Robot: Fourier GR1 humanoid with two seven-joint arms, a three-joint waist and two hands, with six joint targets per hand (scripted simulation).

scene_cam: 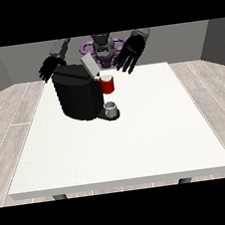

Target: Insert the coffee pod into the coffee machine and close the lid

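While both hands hover spread, the lid (89, 66) stands raised.
Behind the rounded black coffee machine (78, 95) on the smooth white bench (138, 141), the hand at the view's right (129, 55) and the hand at the view's left (51, 67) grasp nothing; a red cylinder (108, 85) sits at its front.

place: bare test room | evidence: grey walls (215, 40); wood-plank floor (9, 113); white table (138, 141)

Bright, even light on the white table (139, 146); only faint shadows.

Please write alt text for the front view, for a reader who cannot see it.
A black coffee machine stands on a white table, lid raised, a small cup at its base. Two open black hands hover behind: one at the view's left, one at its right.
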